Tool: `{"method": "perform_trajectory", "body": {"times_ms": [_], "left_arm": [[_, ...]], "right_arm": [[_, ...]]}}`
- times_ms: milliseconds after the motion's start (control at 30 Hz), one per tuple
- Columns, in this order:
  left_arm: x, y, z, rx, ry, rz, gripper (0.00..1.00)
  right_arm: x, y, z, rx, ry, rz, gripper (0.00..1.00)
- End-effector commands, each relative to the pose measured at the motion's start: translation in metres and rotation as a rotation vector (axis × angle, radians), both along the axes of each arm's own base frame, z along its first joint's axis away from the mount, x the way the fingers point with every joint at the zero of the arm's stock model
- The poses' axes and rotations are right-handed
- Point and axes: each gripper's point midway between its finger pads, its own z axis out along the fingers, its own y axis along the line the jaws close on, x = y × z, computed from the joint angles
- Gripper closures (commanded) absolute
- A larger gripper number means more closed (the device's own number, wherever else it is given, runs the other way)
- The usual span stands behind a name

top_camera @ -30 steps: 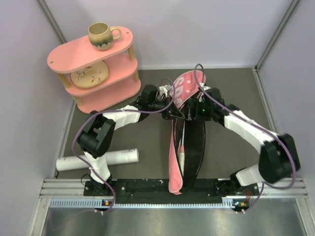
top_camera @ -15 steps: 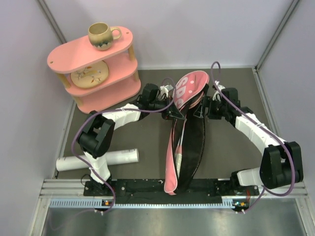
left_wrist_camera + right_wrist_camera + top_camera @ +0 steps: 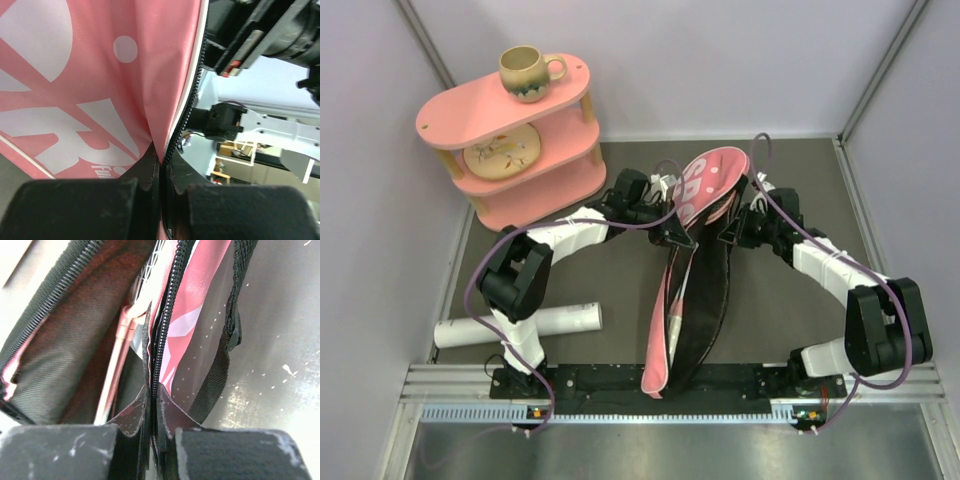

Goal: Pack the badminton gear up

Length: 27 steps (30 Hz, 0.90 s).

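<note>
Pink racket bag (image 3: 703,183) lies mid-table. Its long axis runs from the wide head end, toward the far edge, down to the narrow end at the near edge. It is unzipped, with the black lining open between the two lips.

Right wrist view: a pink racket shaft (image 3: 118,365) and strings lie inside the bag. We cannot tell whether both rackets are in. We see no shuttlecocks in any view.

Left gripper (image 3: 672,228) has its fingers pressed together on the pink flap, right at the zipper teeth (image 3: 186,107), on the bag's left lip near the head. Right gripper (image 3: 728,226) is likewise clamped on the opposite zipper edge (image 3: 165,325). We therefore hold one lip per arm, across the long axis, with the mouth spread between them.

White tube (image 3: 555,320) lies outside the bag near the near-left corner, roughly parallel to the near edge and well apart from the bag. It is closest to the left arm.

Judgement: the tube has not been packed. The left arm is the natural fetcher but would have to give up its lip first.

Pink shelf (image 3: 450,125) with a mug (image 3: 525,72) stands at the far-left corner.
</note>
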Motion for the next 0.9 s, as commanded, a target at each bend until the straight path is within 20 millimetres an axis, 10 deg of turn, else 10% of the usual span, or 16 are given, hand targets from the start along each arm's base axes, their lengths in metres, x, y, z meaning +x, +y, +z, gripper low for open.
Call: {"method": "perform_trajectory", "body": {"times_ms": [0,200,300,600,867], "left_arm": [[-0.004,-0.003,0.036,0.033,-0.216,-0.058,0.94],[-0.011,-0.015,0.038,0.134,-0.388,-0.058,0.40],[-0.019,-0.023,0.038,0.189,-0.461,-0.073,0.33],[-0.019,-0.028,0.031,0.362,-0.623,-0.058,0.33],[-0.012,-0.022,0.023,0.437,-0.624,-0.035,0.67]], "right_arm": [[0.006,0.014,0.051,0.151,-0.097,-0.034,1.00],[-0.005,0.013,0.083,0.315,-0.045,-0.212,1.00],[-0.010,0.017,0.090,0.406,0.008,-0.285,1.00],[-0.018,0.031,0.102,0.530,0.093,-0.437,1.00],[-0.027,0.034,0.110,0.561,0.083,-0.463,1.00]]}}
